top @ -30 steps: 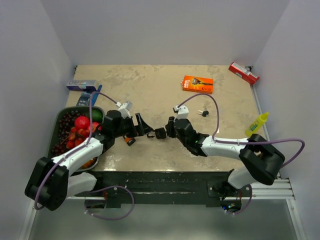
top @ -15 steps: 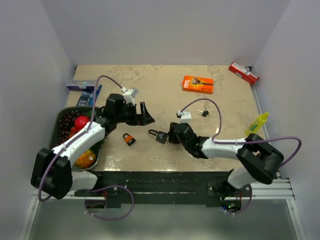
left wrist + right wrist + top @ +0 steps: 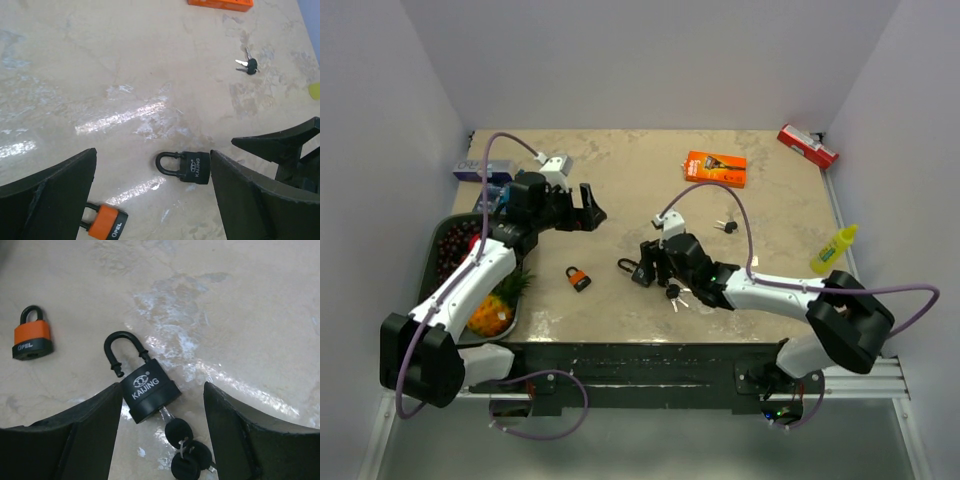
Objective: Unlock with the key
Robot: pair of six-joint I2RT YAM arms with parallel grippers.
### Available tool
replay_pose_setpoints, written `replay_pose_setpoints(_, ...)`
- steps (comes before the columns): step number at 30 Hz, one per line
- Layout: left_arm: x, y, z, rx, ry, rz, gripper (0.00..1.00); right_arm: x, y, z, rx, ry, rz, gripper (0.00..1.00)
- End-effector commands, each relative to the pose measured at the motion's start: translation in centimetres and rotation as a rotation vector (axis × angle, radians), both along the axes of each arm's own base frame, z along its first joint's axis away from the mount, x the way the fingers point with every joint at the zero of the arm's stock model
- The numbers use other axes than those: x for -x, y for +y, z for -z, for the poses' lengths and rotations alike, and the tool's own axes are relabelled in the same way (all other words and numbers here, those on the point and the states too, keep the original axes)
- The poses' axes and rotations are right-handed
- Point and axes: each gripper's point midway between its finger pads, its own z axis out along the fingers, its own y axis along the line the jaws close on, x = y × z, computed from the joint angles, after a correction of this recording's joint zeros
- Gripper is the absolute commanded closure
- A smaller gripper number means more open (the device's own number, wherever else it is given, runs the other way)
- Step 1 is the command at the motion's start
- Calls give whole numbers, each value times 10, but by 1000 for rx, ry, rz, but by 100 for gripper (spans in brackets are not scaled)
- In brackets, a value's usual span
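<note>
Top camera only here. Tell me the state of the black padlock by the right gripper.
Observer: The right wrist view shows the black padlock with one shackle leg free of the body.
Operator: Report the key.
Observer: A key sits in its keyhole, other keys bunched on it.
Operator: Now the right gripper.
Observer: The right gripper is open, its fingers either side of the padlock body, not clamping it.
</note>
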Motion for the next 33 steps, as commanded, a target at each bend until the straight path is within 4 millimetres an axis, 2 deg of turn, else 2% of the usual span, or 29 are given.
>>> replay_pose_setpoints(1,-11,29,-15,-15,-78,-95,1,-3,34,-19,81,-58,-203,31)
replay_pose_setpoints(2,-11,32,-15,-11,-77,-107,1,-3,36,-9,112,-40,-215,30)
replay_pose_setpoints(3,-11,37,-18,-9,-85,-123,1,-6,42,-16,111,-52,-226,30)
replay_pose_setpoints(5,-11,42,-17,-6,-86,-140,1,-7,46,-5,162,-43,-258,30)
replay_pose_setpoints(6,-12,45,-18,-6,-89,-151,1,-9,52,-8,165,-51,-271,30)
replay_pose_setpoints(8,-11,46,-16,-4,-83,-154,1,-7,57,3,216,-42,-309,30)
replay_pose_setpoints(10,-11,49,-15,-7,-79,-159,1,-7,66,4,237,-54,-347,30)
replay_pose_setpoints(16,-10,50,-11,-10,-66,-161,1,-8,81,24,309,-25,-396,30)
replay_pose_setpoints(20,-10,51,-10,-11,-63,-166,1,-17,83,31,338,-16,-375,31)
replay_pose_setpoints(22,-10,51,-10,-11,-63,-164,1,-19,81,46,383,15,-363,33)
replay_pose_setpoints(23,-9,51,-9,-12,-60,-162,1,-25,83,45,386,7,-352,34)
replay_pose_setpoints(25,-8,51,-7,-14,-54,-162,1,-23,77,55,426,35,-340,36)
replay_pose_setpoints(28,-8,52,-5,-14,-51,-162,1,-26,73,56,439,35,-313,38)
replay_pose_setpoints(31,-7,52,-5,-13,-51,-162,1,-27,70,59,458,44,-299,43)
replay_pose_setpoints(33,-7,52,-6,-11,-51,-162,1,-28,69,59,462,50,-292,53)
